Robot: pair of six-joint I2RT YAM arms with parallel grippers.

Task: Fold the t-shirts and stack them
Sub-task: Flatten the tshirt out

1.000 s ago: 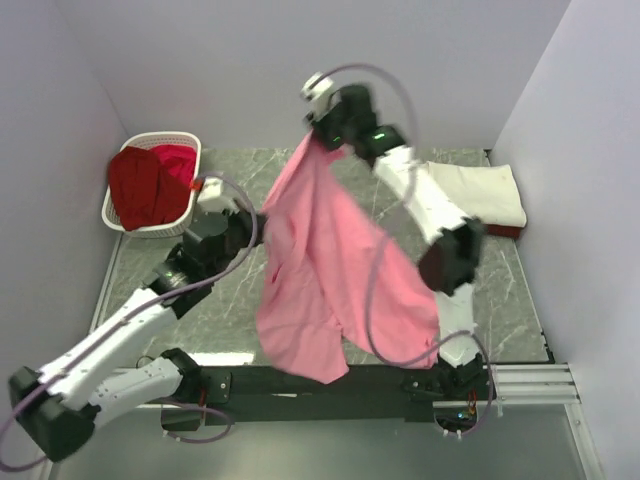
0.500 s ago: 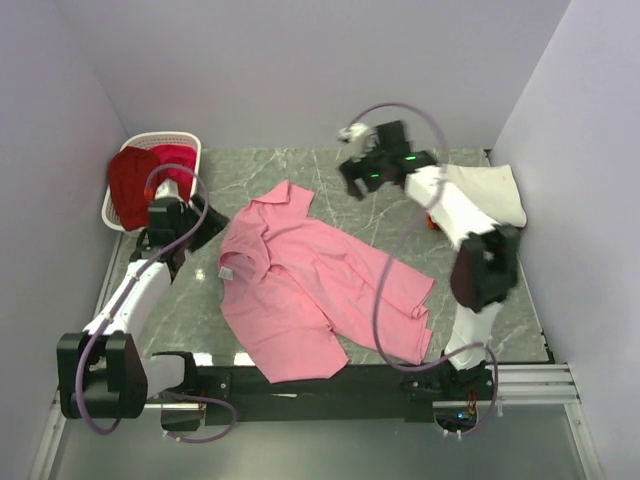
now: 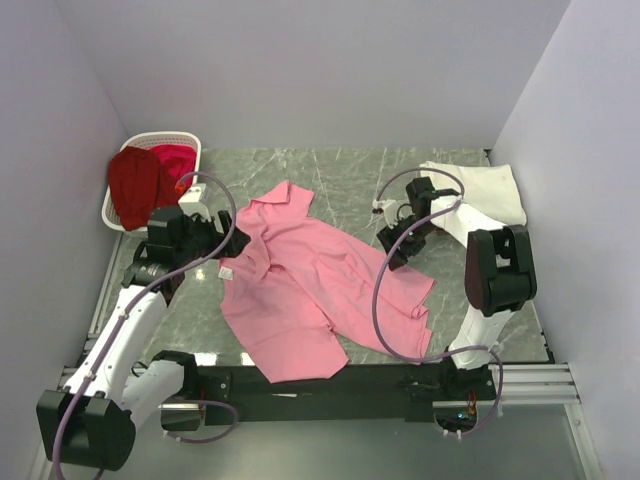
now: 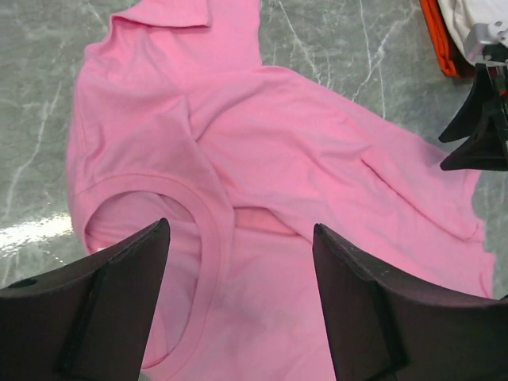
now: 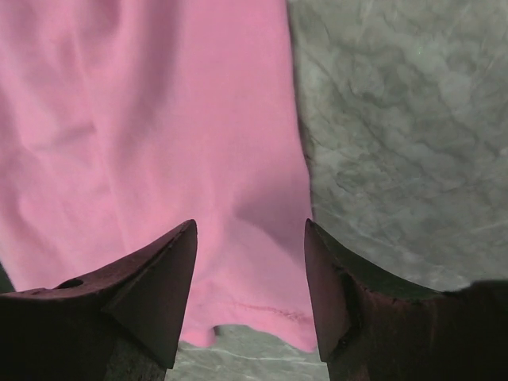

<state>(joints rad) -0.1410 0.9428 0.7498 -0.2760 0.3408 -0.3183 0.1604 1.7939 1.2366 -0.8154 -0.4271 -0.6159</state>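
A pink collared t-shirt (image 3: 320, 285) lies spread on the marble table, collar toward the left. My left gripper (image 3: 228, 243) hovers open by its neck opening; in the left wrist view (image 4: 240, 230) the neck opening (image 4: 159, 230) lies between the jaws, untouched. My right gripper (image 3: 393, 255) stands open over the shirt's right edge; the right wrist view (image 5: 249, 224) shows pink hem (image 5: 238, 305) below it. Dark red and crimson t-shirts (image 3: 150, 180) fill the basket. A folded cream-white t-shirt (image 3: 480, 190) lies at the back right on an orange-red one (image 4: 436, 40).
The white slatted basket (image 3: 165, 140) stands at the back left corner. Grey walls close the table on three sides. Bare marble (image 3: 340, 170) shows behind the pink shirt and at the right (image 5: 397, 119). A black rail (image 3: 320, 380) runs along the near edge.
The pink shirt hung in the air from my right gripper, then dropped flat onto the table. Both grippers opened and have since moved in, the left by its neck opening and the right low over its right edge.
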